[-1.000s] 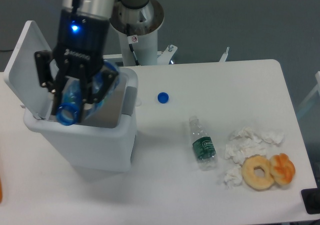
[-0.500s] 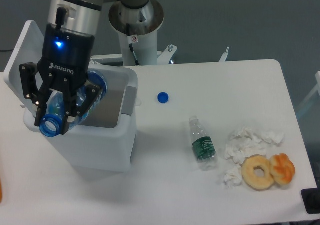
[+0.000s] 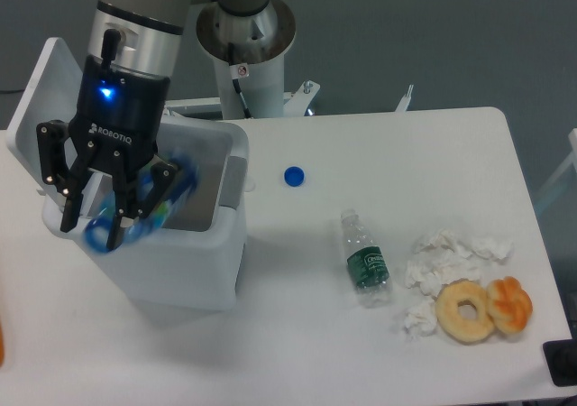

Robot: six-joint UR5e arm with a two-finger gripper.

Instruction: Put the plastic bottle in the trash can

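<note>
My gripper [image 3: 90,235] hangs over the left part of the open trash can [image 3: 185,266], a large white bin whose lid [image 3: 41,99] stands tilted up at the back left. The plastic bottle [image 3: 144,209], blue-tinted, shows as a motion-blurred streak between and just below the fingers, over the bin's opening. The gripper itself is sharp, so the bottle is moving free of it, and the fingers stand apart. The bottle's lower end shows between and just below the fingertips.
A small blue cap [image 3: 293,177] lies right of the bin. A clear bottle with a green label [image 3: 365,260] lies mid-table. Crumpled tissues [image 3: 446,262], a donut [image 3: 465,311] and an orange pastry [image 3: 511,304] sit at the right. The robot base [image 3: 245,45] stands behind.
The gripper carried the bottle left over the bin, then moved down a little and opened. The bottle was sharp and held half a second ago; now it is blurred and slipping down out of the fingers.
</note>
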